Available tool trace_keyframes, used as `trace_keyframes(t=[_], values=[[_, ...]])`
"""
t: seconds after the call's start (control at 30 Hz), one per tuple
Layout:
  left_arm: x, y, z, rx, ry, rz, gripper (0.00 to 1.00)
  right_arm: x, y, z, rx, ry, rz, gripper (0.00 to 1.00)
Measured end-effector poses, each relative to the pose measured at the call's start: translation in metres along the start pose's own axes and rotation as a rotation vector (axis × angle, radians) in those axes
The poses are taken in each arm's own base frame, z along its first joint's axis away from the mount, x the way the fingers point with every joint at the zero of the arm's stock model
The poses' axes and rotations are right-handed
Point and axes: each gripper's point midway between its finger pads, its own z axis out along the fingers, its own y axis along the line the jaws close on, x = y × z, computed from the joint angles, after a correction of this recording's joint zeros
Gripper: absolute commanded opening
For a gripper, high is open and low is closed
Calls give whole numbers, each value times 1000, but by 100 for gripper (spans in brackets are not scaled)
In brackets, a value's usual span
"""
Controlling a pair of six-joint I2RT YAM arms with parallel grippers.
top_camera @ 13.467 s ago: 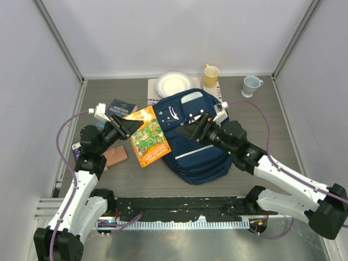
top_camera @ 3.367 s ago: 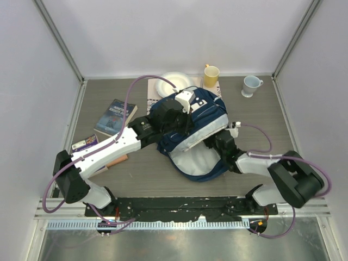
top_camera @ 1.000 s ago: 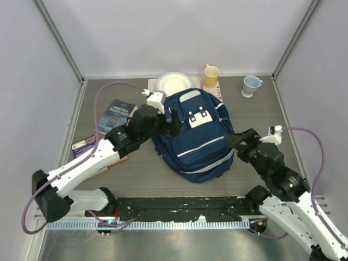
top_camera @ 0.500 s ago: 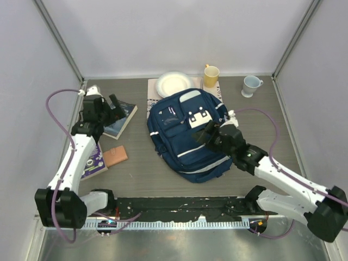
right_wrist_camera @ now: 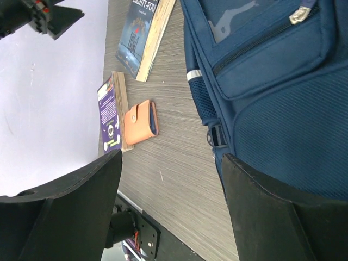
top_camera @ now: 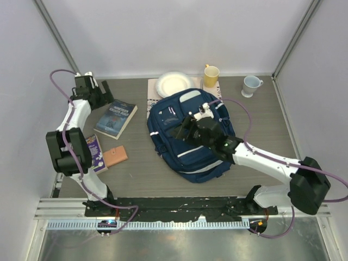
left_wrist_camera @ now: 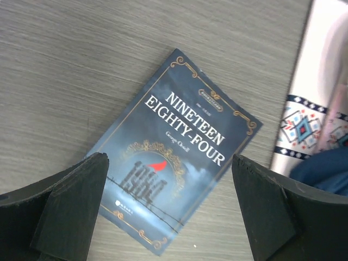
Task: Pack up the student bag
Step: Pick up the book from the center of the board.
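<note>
Right under the right gripper (top_camera: 184,130): the student bag (top_camera: 202,159), lying flat on the table (top_camera: 272,120), front pockets up, zipped pocket just past the fingertips. Fingers spread wide there, nothing between them. Can't tell whether touching the fabric or just hovering. Off to the left of that gripper, on bare table near the bag's edge, an orange wallet (right_wrist_camera: 140,122) just beside a purple book (right_wrist_camera: 109,117). Further out that way, a Nineteen Eighty-Four paperback (left_wrist_camera: 174,152), cover up, directly below the left gripper (left_wrist_camera: 174,217). Wide apart on that one too, holding nothing, up above the book rather than on it. Well away from the bag over there, only a sliver of navy off to that hand's right, past a patterned cloth (left_wrist_camera: 304,125). Beyond the bag, a white plate (top_camera: 173,84), a yellow mug (top_camera: 211,75) and a pale mug (top_camera: 251,85).
</note>
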Motion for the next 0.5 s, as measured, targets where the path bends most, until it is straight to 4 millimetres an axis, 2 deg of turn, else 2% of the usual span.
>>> trace_keyframes(t=[0.17, 0.27, 0.37, 0.5], values=[[18, 21, 38, -31, 79, 33, 100, 5, 13, 32, -17, 47, -18, 79], [26, 42, 63, -56, 127, 23, 100, 12, 18, 52, -29, 84, -29, 79], [37, 57, 77, -74, 170, 8, 100, 18, 23, 75, -38, 119, -38, 79], [51, 64, 87, -45, 227, -26, 99, 25, 30, 106, -51, 158, -42, 79]])
